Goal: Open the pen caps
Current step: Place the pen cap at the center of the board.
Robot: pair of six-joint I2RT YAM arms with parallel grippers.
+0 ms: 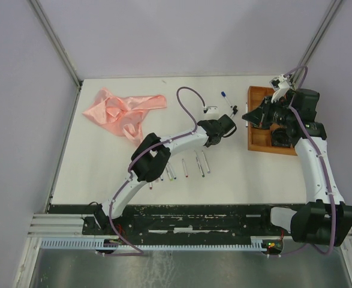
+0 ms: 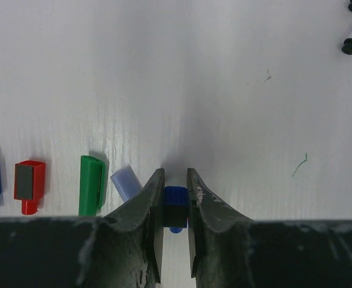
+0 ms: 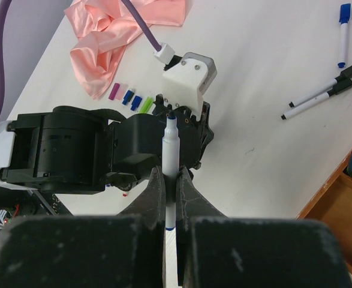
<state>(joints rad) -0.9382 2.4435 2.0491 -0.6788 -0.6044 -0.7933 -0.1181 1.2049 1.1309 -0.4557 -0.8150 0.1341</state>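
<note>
A blue cap [image 2: 176,201] is clamped in the left tool [image 2: 176,177] and a bared blue-tipped pen [image 3: 170,144] in the right tool [image 3: 171,177], already separated.

No text, label, brand, number or sign is showing legibly in any view. The blue cap [image 2: 176,197], the red cap [image 2: 30,180] and the white pen [image 3: 170,159] are presenting plain surfaces, and anything finer is blurring beyond reading.
</note>
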